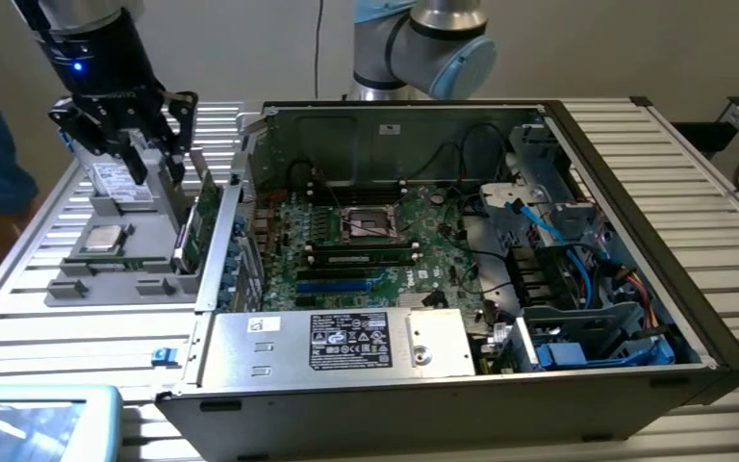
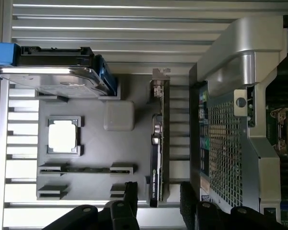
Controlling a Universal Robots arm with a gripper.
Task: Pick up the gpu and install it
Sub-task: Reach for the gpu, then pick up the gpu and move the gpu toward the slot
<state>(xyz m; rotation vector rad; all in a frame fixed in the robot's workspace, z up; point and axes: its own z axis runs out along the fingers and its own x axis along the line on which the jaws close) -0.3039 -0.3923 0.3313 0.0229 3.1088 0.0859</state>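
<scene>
While the gripper (image 1: 151,159) hangs spread just above it, the gpu (image 1: 197,214) stands on edge in the gray tray (image 1: 100,284), exterior view's left. Looks stiff, lightish, fragile, so I'd pinch its flat faces.

Little wording legible anywhere. On the silver power supply (image 1: 235,351), a black-and-white printed label (image 1: 350,340) with rows of fine print and marks, too small to read. Beside it, a small white sticker (image 1: 263,324), unreadable. Along the gpu (image 2: 154,163) edge, pale lettering, "NVIDIA", the rest unclear. On the drive (image 1: 107,183), a blurred white label.
</scene>
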